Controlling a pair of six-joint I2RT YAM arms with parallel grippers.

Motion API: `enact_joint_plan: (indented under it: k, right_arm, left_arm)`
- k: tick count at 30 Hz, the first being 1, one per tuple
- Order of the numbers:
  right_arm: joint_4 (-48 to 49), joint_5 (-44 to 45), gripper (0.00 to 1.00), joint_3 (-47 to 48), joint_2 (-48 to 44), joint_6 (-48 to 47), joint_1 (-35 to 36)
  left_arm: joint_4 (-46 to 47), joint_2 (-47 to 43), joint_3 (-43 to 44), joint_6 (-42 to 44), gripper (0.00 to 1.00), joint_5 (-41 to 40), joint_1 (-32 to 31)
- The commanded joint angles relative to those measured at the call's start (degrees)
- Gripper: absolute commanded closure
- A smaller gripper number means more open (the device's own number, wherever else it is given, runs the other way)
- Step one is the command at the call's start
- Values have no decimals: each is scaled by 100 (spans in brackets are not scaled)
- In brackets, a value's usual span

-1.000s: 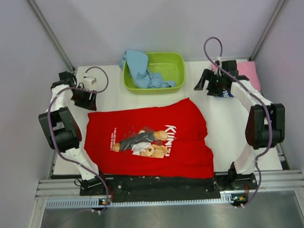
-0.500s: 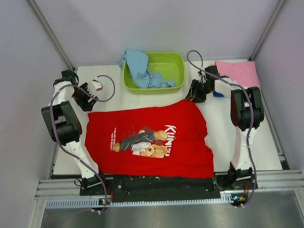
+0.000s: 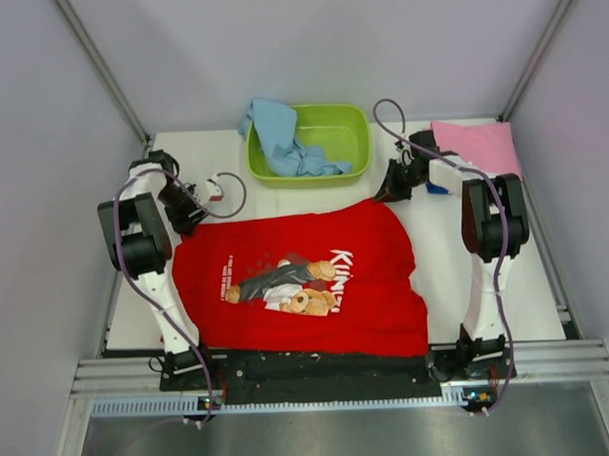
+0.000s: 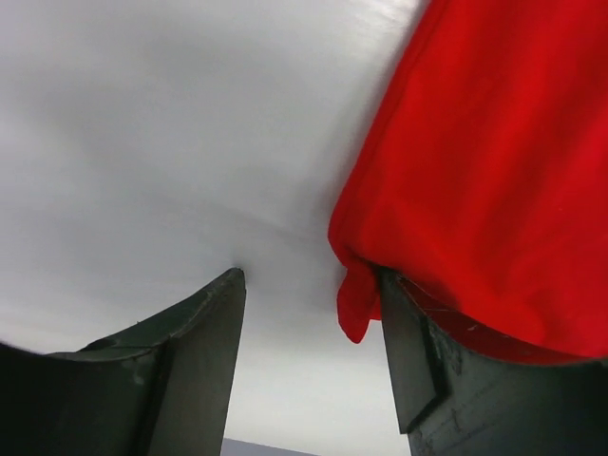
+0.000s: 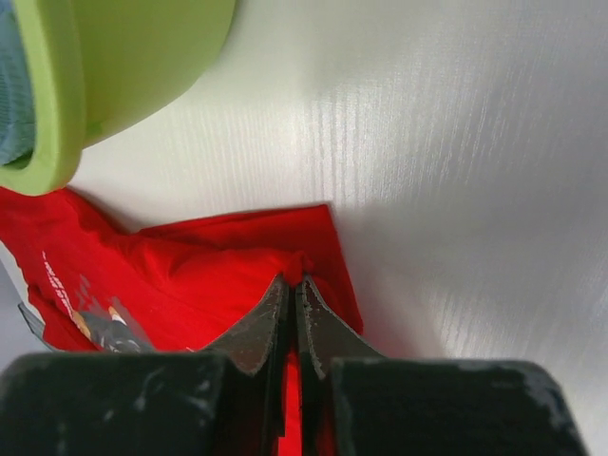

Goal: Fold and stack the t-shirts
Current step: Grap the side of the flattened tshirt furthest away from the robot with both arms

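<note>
A bright red t-shirt (image 3: 306,278) with a teddy-bear print lies spread flat on the white table. My right gripper (image 3: 391,193) sits at its far right corner, and in the right wrist view the gripper (image 5: 294,278) is shut on a pinch of the red t-shirt (image 5: 190,275). At the far left corner my left gripper (image 3: 189,217) stands open. The left wrist view has a corner of the red cloth (image 4: 356,304) hanging between the gripper's (image 4: 312,285) fingers, against the right finger (image 4: 408,351). A light blue t-shirt (image 3: 279,139) drapes over the basin. A pink t-shirt (image 3: 477,142) lies at the back right.
A lime green basin (image 3: 353,114) stands at the back middle, just beyond the red shirt; its rim (image 5: 52,104) is close to my right gripper. Bare white table (image 3: 455,253) lies right of the shirt. Grey walls enclose the table on three sides.
My right gripper came from the back right to the shirt's far right corner and shut on the cloth. The left gripper came down to the far left corner.
</note>
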Motion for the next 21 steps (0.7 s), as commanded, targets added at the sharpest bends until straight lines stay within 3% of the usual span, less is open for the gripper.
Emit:
enact_joint_plan:
  k: [1,4,6,10,16,21]
  right_arm:
    - [190,82,100,-41,-666,-44,41]
    - [190,161,100,-138,-921,-70,41]
    - [190,266,100,-296,-1096,-70,76]
    - [243,328,100,-621,-1466,-79,181]
    - [313,390,100,-789,-1739,-44,234]
    - [322,320,100,-789,-1783,-52,225]
  left_arm:
    - [-731,116,73,259,44,-57,-98]
    - [-706,-15,239,58,56,-110,-98]
    - [-671,-121,493,-249,52,-75,-89]
    - [-1231,-209,978,-181,34,223,-98]
    - [-1523,54,1163,-189,29,5,-150]
    - [-830,283,760,-470,29,-812,-317]
